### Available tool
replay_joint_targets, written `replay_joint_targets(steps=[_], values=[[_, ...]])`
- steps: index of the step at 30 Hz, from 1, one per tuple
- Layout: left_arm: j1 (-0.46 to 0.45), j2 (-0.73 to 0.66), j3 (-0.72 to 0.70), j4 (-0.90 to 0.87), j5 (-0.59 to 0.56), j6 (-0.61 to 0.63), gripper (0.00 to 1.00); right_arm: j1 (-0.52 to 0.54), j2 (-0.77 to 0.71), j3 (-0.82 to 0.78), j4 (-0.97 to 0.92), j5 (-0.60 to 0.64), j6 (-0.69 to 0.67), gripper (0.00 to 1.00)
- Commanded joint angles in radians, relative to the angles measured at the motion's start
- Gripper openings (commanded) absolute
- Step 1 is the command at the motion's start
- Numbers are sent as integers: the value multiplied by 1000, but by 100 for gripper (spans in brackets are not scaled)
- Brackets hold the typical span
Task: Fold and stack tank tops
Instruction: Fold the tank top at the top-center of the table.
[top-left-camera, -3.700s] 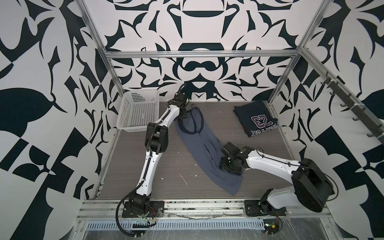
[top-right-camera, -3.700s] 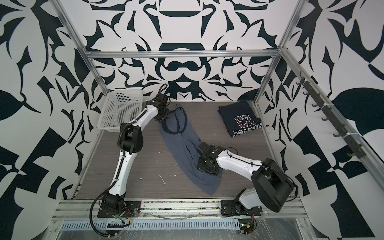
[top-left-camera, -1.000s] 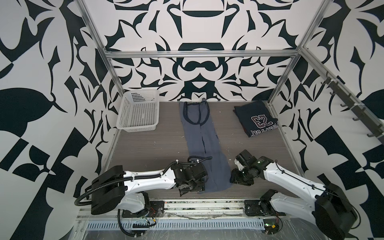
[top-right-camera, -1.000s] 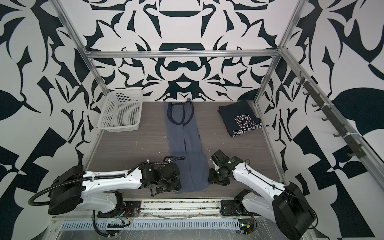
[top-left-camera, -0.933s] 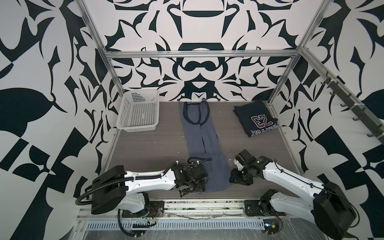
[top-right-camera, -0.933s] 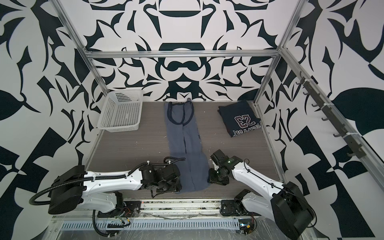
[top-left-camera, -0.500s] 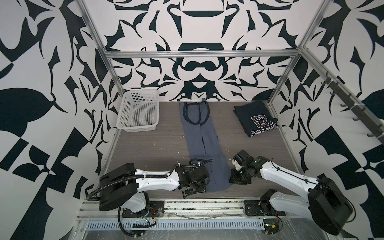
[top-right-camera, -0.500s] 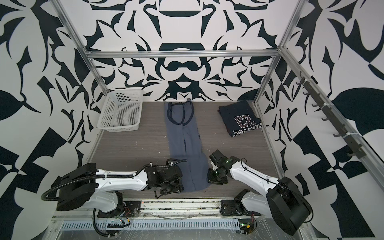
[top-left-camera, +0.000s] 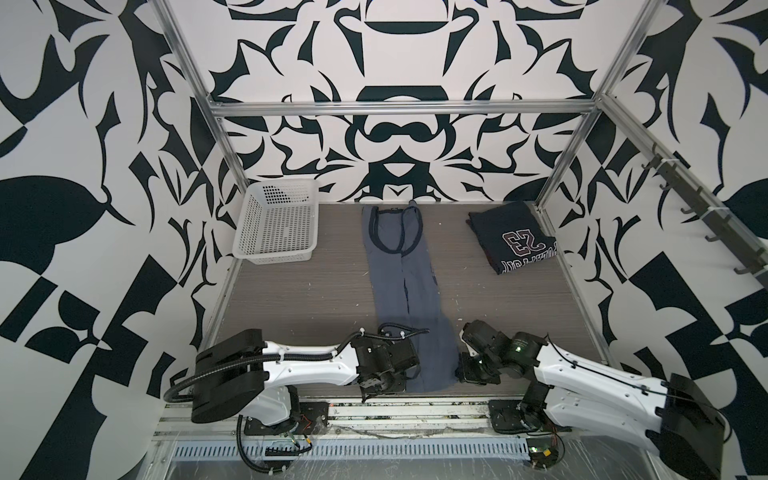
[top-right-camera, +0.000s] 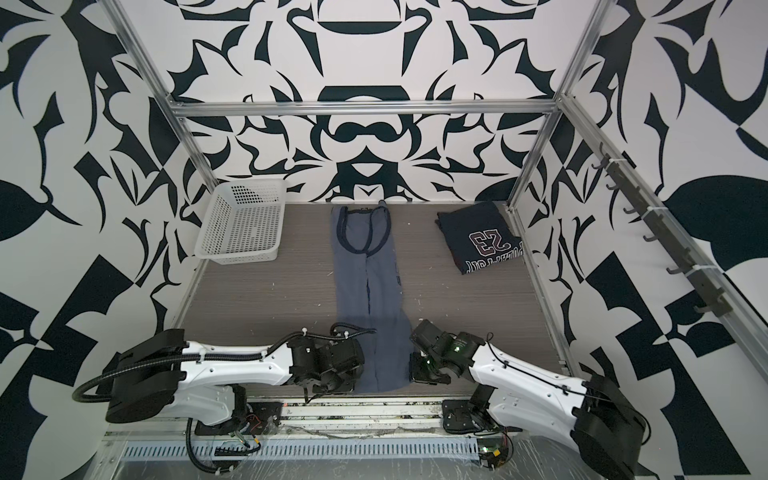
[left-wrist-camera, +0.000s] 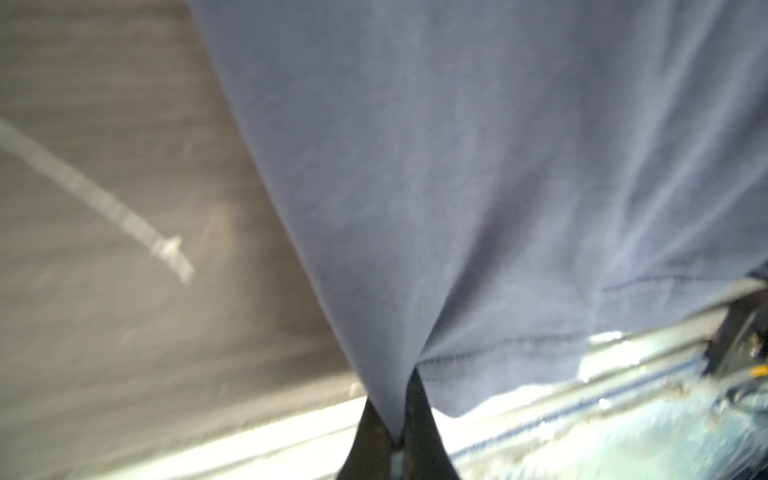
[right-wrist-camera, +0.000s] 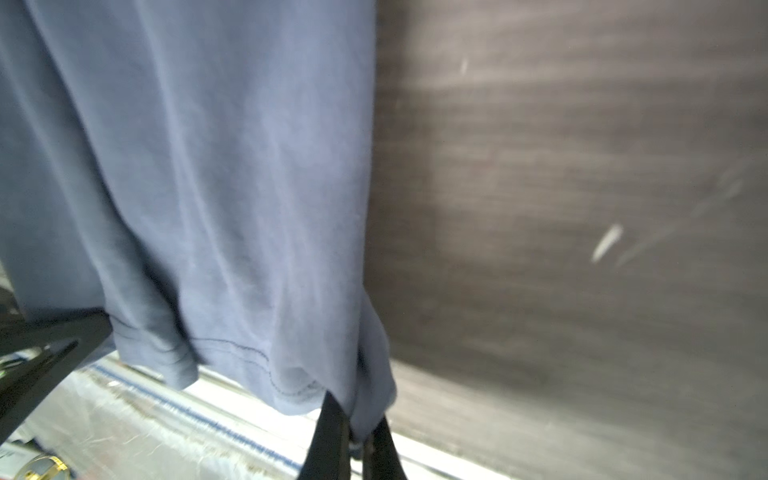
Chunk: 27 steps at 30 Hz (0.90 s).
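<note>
Both grippers have clamped down since a second ago, when they sat spread at the near hem. Now the left gripper (left-wrist-camera: 397, 419) pinches the near-left hem corner of the grey-blue tank top (top-left-camera: 409, 282). The right gripper (right-wrist-camera: 358, 432) pinches the near-right corner, with cloth bunched between its fingers. That top lies as a long narrow strip down the middle of the table (top-left-camera: 316, 299), straps toward the back wall. The navy tank top (top-left-camera: 513, 243) sits folded at the far right, unmoved, well apart from the white basket (top-left-camera: 270, 255) at the far left.
</note>
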Motion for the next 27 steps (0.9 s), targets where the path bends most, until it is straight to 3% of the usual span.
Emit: replay_joint_targets(steps=[1, 4, 7, 10, 15, 21, 27], values=[[-12, -100, 36, -184, -52, -26, 6, 16, -36, 36, -65, 52, 95, 0], [38, -195, 70, -232, -100, -3, 6, 15, -33, 134, -91, 67, 91, 0], [169, -234, 89, -202, -62, 63, 6, -5, 8, 260, -102, 100, 47, 0], [305, -217, 129, -168, -20, 148, 7, -102, 93, 384, -123, 107, -57, 0], [505, -76, 258, -144, 39, 294, 8, -316, 284, 540, -41, 35, -219, 0], [687, 132, 436, -116, 75, 429, 7, -423, 564, 759, 21, 1, -339, 0], [801, 309, 567, -56, 115, 486, 8, -481, 798, 962, 18, -28, -398, 0]])
